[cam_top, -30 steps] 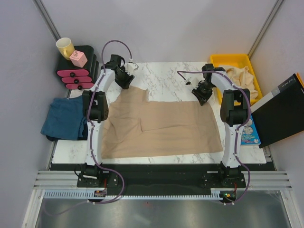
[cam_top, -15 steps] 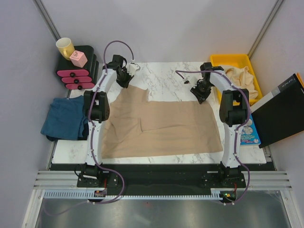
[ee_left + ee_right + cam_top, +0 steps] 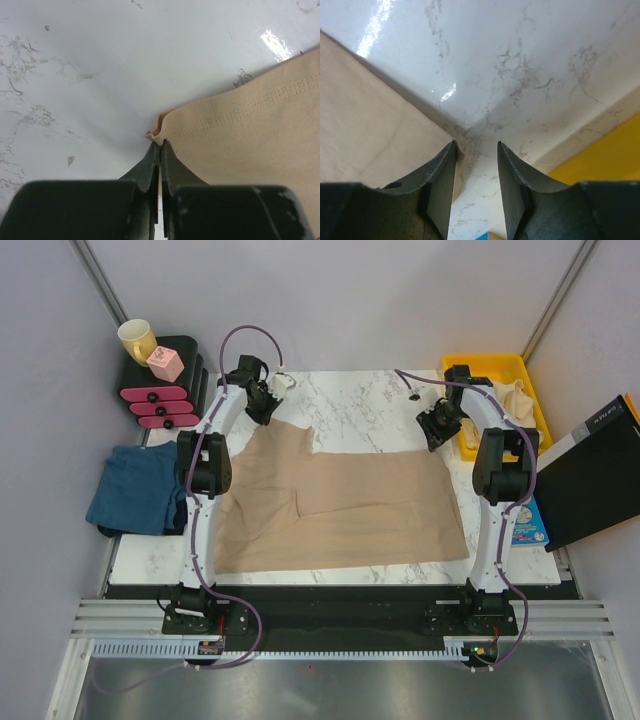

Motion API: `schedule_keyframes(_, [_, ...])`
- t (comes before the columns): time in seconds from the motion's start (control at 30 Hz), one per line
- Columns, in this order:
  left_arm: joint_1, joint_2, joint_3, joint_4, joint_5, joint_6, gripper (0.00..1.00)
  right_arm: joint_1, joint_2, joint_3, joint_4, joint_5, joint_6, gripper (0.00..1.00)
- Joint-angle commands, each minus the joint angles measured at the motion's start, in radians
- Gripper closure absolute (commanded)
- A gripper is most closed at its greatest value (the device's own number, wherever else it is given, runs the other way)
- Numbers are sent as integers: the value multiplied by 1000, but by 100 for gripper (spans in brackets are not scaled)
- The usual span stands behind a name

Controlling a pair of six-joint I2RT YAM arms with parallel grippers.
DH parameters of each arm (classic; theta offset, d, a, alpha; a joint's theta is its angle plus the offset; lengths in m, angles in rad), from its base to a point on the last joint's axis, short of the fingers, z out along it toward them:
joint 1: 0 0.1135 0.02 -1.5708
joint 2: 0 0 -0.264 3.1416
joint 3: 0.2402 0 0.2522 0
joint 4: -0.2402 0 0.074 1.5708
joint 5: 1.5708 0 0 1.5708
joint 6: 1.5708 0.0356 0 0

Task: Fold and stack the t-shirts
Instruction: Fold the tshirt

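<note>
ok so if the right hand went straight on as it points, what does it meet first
Most likely bare marble table, just off the tan t-shirt's corner. The right hand is open and empty; the yellow bin sits off to one side. Depth is unclear.

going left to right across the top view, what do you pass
folded teal-blue cotton t-shirt → spread-out tan cotton t-shirt → yellow plastic bin → black flat panel
</note>
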Motion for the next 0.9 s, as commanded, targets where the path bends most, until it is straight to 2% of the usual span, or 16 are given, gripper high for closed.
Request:
schedule_keyframes(0.0, [-1, -89, -3, 10, -34, -15, 98, -34, 24, 66, 28, -43, 47, 56])
schedule_keyframes(0.1, [-4, -97, -7, 10, -43, -11, 98, -35, 36, 82, 9, -81, 36, 60])
schedule_keyframes(0.3, [-6, -106, -10, 8, -66, 0, 98, -34, 44, 106, -90, -161, -27, 55])
schedule_keyframes(0.6, [-15, -114, -20, 10, -75, 11, 98, -49, 49, 171, -176, -222, -36, 54])
schedule_keyframes(0.73, [-15, -115, -18, 8, -80, 20, 98, -49, 49, 162, -254, -280, -57, 53])
schedule_keyframes(0.87, [-15, -112, -18, 10, -80, 20, 98, -49, 46, 113, -250, -276, -67, 53])
